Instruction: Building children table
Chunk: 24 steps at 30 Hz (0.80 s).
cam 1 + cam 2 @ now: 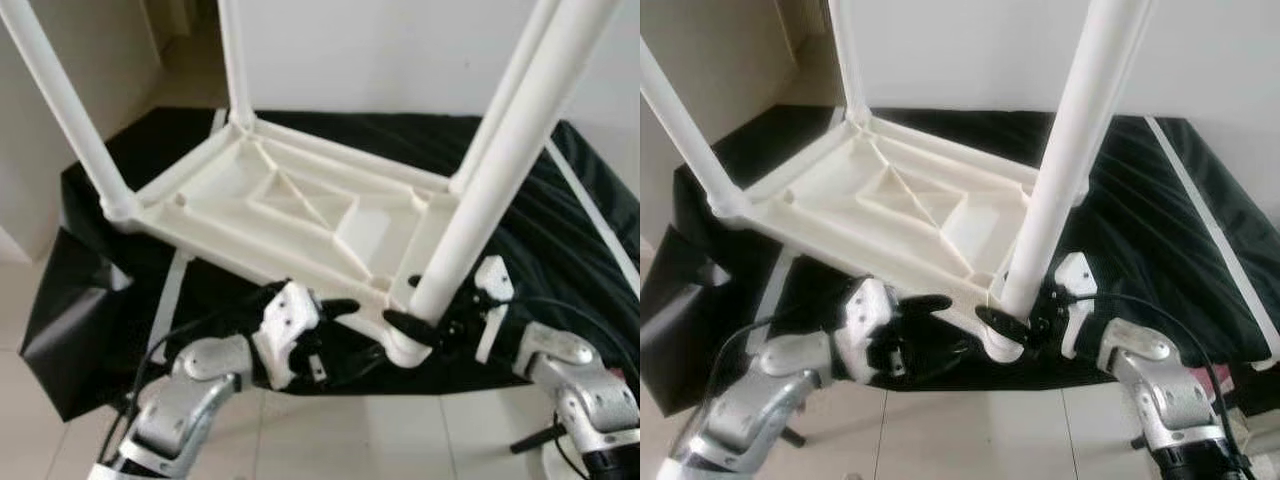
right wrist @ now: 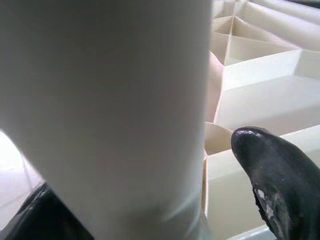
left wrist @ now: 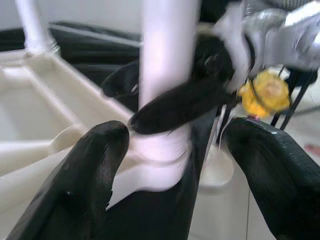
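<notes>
A: Table top (image 1: 300,205) lay upside down on the black sheet (image 1: 560,220), ribbed underside up. Where was the near leg?

B: Near leg (image 1: 480,190) stood in its corner socket (image 1: 405,345), at the edge closest to the robot. Right pincer (image 1: 425,320) open round its base, fingers on either side. Left pincer (image 3: 170,165) spread, fingers (image 3: 85,175) just beside the socket, not gripping.

A: Progress?

B: Four legs upright in the corners, as far as could be seen. Judged nearly done: this last leg probably needed seating firmly, then the table turned over. Pale tiled floor (image 1: 330,430) below.
</notes>
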Available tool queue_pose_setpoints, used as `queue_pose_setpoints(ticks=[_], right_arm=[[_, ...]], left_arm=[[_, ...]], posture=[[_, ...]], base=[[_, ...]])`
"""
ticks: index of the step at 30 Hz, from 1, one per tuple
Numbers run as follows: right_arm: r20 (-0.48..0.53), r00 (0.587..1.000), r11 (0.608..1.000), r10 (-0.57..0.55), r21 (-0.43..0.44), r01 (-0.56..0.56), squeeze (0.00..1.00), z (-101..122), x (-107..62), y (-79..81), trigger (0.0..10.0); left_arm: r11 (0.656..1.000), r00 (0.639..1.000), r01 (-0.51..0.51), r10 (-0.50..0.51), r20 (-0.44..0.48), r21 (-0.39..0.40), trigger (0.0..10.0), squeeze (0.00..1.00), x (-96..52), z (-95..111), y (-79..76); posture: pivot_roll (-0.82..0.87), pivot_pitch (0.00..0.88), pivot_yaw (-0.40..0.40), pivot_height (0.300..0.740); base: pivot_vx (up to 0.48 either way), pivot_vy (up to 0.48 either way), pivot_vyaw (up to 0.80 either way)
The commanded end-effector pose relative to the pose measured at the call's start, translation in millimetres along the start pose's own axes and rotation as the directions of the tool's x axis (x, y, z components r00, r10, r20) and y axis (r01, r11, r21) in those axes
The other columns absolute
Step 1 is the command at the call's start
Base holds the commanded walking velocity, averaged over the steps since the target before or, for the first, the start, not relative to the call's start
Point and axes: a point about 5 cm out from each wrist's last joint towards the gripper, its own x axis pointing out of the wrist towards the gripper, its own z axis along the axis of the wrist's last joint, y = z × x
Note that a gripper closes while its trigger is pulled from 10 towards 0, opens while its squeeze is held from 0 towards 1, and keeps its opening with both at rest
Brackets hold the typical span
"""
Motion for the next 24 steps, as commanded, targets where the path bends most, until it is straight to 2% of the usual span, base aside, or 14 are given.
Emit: queue_pose_setpoints(ticks=[1,6,7,11,15,21,23,24], right_arm=[[-0.039,0.997,0.998,-0.063,-0.019,0.063,0.00,-9,-1.6,-12.1,10.0],[-0.037,0.996,0.996,-0.086,-0.015,0.086,0.00,-9,-3.0,-19.7,10.0],[-0.037,0.992,0.992,-0.122,-0.025,0.121,0.00,-9,-6.7,-29.5,10.0],[-0.023,0.983,0.982,-0.184,-0.053,0.182,0.00,-6,-12.8,-41.4,10.0],[-0.002,0.981,0.979,-0.194,-0.058,0.194,0.00,-4,-12.7,-41.4,10.0],[0.012,0.978,0.975,-0.208,-0.075,0.208,0.00,-6,-15.6,-40.3,10.0],[0.021,0.978,0.974,-0.205,-0.088,0.206,0.00,-5,-17.0,-40.2,2.7],[0.024,0.978,0.973,-0.209,-0.097,0.210,0.00,-4,-18.1,-40.5,1.4]], left_arm=[[0.999,0.998,-0.047,0.047,-0.031,0.018,10.0,0.00,5.3,-6,-1.9],[0.997,0.997,-0.075,0.075,-0.023,-0.010,10.0,0.00,10.7,-6,-3.4],[0.995,0.995,-0.098,0.098,-0.014,-0.013,10.0,0.00,15.2,-5,-3.8],[0.991,0.991,-0.132,0.132,0.002,0.010,10.0,0.00,21.7,-2,0.3],[0.988,0.988,-0.154,0.154,-0.007,0.016,10.0,0.00,27.1,-1,4.5],[0.993,0.993,-0.114,0.114,0.001,0.007,10.0,0.00,37.4,2,-1.8],[0.995,0.996,-0.091,0.091,0.002,0.031,10.0,0.00,41.8,2,-3.1],[0.996,0.996,-0.089,0.089,0.004,0.030,10.0,0.00,43.3,2,-3.4]], posture=[[0.01,0.099,-0.043,0.740],[0.01,0.111,-0.053,0.740],[0.01,0.116,-0.061,0.740],[0.01,0.111,-0.064,0.740],[0.01,0.107,-0.060,0.740],[-0.01,0.094,-0.047,0.740],[-0.03,0.083,-0.046,0.740],[-0.04,0.077,-0.046,0.740]], base=[[0.000,0.000,0.00],[0.000,0.000,0.00],[0.000,0.000,0.00],[0.000,0.000,0.00],[0.000,0.000,0.00],[0.000,0.000,0.00],[0.000,0.000,0.00],[0.000,0.000,0.00]])
